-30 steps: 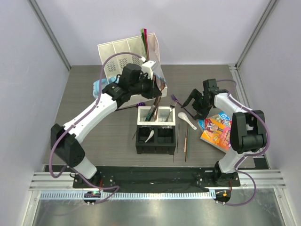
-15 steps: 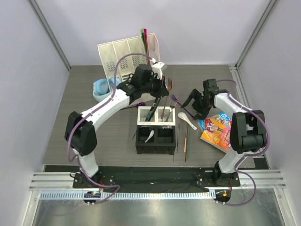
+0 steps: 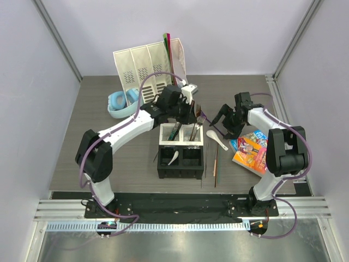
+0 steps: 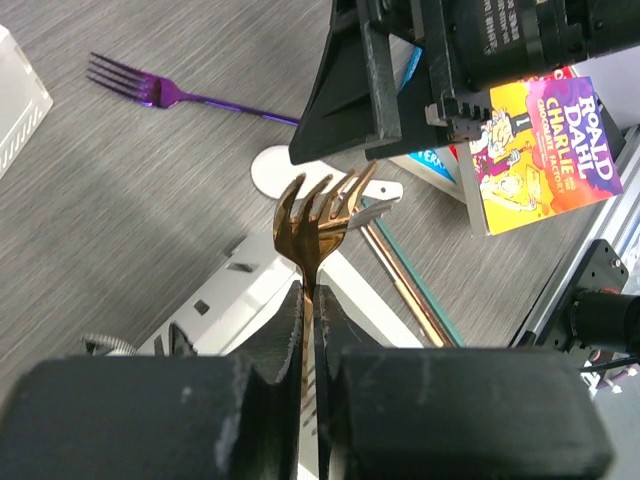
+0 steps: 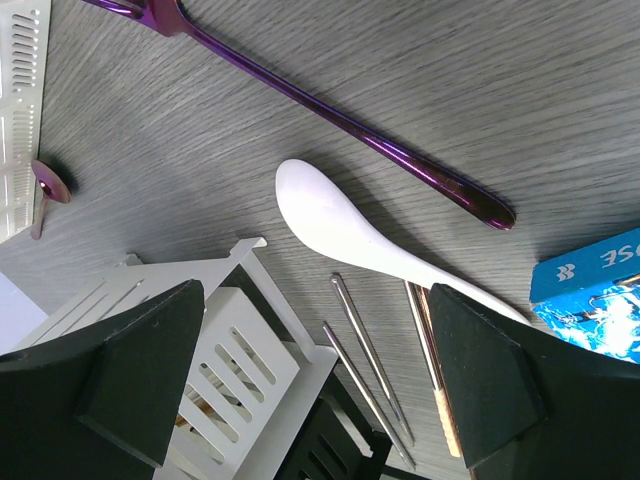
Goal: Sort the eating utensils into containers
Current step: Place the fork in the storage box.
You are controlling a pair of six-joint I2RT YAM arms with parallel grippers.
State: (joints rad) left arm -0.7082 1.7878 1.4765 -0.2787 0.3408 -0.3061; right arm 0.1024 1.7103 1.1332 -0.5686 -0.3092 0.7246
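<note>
Nearest the arm bases, thin brown chopsticks (image 3: 215,164) lay on the counter (image 3: 109,158), just right of the four-cell caddy (image 3: 180,172). A white spoon (image 3: 173,158) sat in the caddy's near left black cell. Slim dark and brown pieces (image 3: 175,131) leaned in the two white cells behind it. Off to the right the colourful book (image 3: 251,150) lay flat. A second white soup spoon (image 5: 340,225) lay on the counter between the book and the caddy's far right corner.

The right hand (image 3: 226,123) hung low over that spoon, its fingers (image 5: 140,370) spread wide with nothing between them. Just beyond the spoon lay the purple fork (image 5: 330,115), its tines at the end nearer the left arm.

The left hand (image 4: 308,330) was pinching a copper-coloured fork (image 4: 322,215) by the handle, with the tines pointing away from the hand. The fork hung over the caddy's far white side. Whether it touched the rim could not be told.

Farther back, blue headphones (image 3: 121,101) rested on the counter, and the white slotted file organiser (image 3: 144,63) stood at the far edge.
</note>
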